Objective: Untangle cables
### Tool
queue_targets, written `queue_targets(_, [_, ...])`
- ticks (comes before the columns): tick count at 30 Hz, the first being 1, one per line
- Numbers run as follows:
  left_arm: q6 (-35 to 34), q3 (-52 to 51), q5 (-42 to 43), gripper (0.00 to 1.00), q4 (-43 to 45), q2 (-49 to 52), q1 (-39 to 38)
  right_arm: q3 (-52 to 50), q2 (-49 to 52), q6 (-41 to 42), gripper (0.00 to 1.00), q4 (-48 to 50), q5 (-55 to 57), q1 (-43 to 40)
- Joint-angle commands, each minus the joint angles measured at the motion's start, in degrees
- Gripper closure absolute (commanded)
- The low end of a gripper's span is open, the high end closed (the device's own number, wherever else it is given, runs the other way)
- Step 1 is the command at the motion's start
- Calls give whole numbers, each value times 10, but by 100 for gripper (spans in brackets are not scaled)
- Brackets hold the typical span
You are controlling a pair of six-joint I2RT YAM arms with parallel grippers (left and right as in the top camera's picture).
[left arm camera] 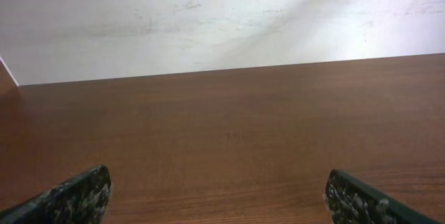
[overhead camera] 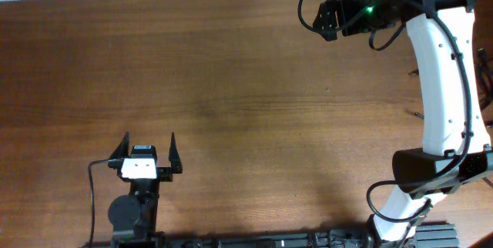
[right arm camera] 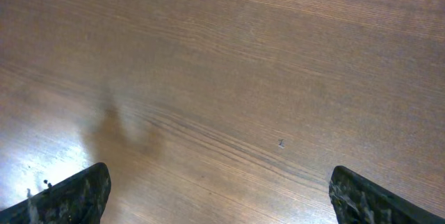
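Both left claw [overhead camera: 149, 137] and right claw [right arm camera: 217, 179] hang released, splayed, over the table [overhead camera: 231, 86].

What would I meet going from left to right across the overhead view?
Left pincer, open, near the bottom edge → right pincer, open, near the top edge → white right arm. All of them are over the wooden table.
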Motion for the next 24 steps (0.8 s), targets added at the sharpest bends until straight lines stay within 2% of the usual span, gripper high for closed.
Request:
queue_targets(1, [-10,-1,-4,1,-5,-5,4,7,-2,-4,1,-1,-3,2])
queue_targets(16, [-10,-1,-4,1,-5,-5,4,-4,-9,-4,1,16,16,6])
queue_targets(19, [-10,-1,-4,1,-5,-5,5,-98,-52,-4,1,134,16,24])
queue_targets(24, [-10,-1,-4,1,-5,-5,4,-369,-176,-4,1,347,18,31])
